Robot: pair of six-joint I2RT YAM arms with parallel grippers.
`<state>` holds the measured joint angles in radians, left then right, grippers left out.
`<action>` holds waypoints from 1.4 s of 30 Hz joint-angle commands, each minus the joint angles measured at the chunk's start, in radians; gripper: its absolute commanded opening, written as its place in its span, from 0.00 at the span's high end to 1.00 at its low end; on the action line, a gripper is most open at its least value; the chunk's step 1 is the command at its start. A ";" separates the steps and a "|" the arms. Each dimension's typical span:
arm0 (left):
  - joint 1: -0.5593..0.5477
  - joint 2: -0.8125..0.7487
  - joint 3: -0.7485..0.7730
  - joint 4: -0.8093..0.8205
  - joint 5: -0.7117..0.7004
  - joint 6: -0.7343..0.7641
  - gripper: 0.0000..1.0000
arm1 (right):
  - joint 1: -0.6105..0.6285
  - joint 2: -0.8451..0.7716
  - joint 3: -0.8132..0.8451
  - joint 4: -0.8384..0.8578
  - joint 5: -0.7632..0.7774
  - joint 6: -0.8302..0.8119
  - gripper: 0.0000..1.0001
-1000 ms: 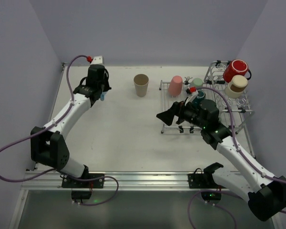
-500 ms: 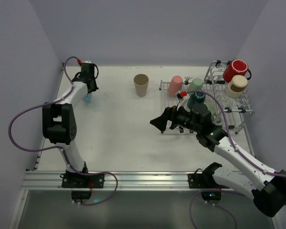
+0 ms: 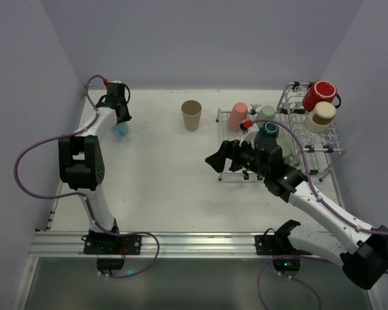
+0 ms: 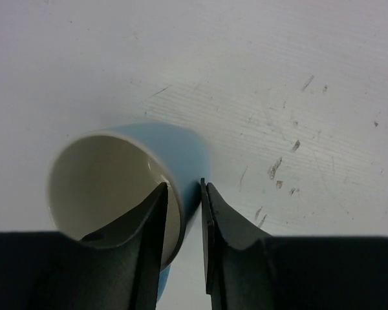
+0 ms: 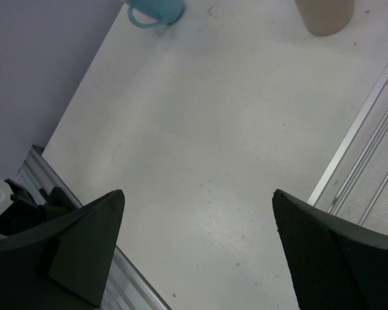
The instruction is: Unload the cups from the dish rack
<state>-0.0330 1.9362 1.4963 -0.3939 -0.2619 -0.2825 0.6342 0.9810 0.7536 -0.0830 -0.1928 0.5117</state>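
Note:
My left gripper [image 3: 118,116] is at the far left of the table, opening around the rim of the light blue cup [image 3: 121,130]. In the left wrist view one finger is inside the cup [image 4: 116,187] and one outside, with the gripper [image 4: 183,188] letting go of its wall; the cup rests on the table. My right gripper [image 3: 217,161] is wide open and empty, over the table just left of the dish rack [image 3: 324,169]. In the rack stand a pink cup [image 3: 238,116], a sage green cup [image 3: 266,113] and a dark teal cup [image 3: 268,134]. A red mug [image 3: 319,95] and a cream mug [image 3: 323,116] sit on the raised loops.
A beige cup [image 3: 191,115] stands on the table at the back centre, also in the right wrist view [image 5: 324,14]. That view shows the blue cup [image 5: 156,10] far off, the rack's edge [image 5: 355,142] at the right and my gripper [image 5: 197,200] over bare table. Walls close in left and right.
The left arm has folded toward the far left corner and set the blue cup down on the table. The right gripper has drifted a little left, away from the rack.

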 commanded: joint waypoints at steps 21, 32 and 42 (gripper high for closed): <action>0.002 -0.227 0.041 0.038 0.174 -0.069 0.21 | 0.004 0.264 0.322 -0.150 0.504 -0.119 0.01; -0.275 -0.822 -0.447 0.251 0.363 -0.147 0.17 | -0.076 0.533 0.582 -0.173 0.729 -0.167 0.14; -0.292 -1.269 -0.738 0.208 0.590 -0.092 0.14 | -0.177 0.769 0.768 -0.201 0.794 -0.177 0.15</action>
<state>-0.3279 0.7345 0.8009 -0.1616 0.2298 -0.4057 0.4908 1.7126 1.4452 -0.2871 0.5415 0.3447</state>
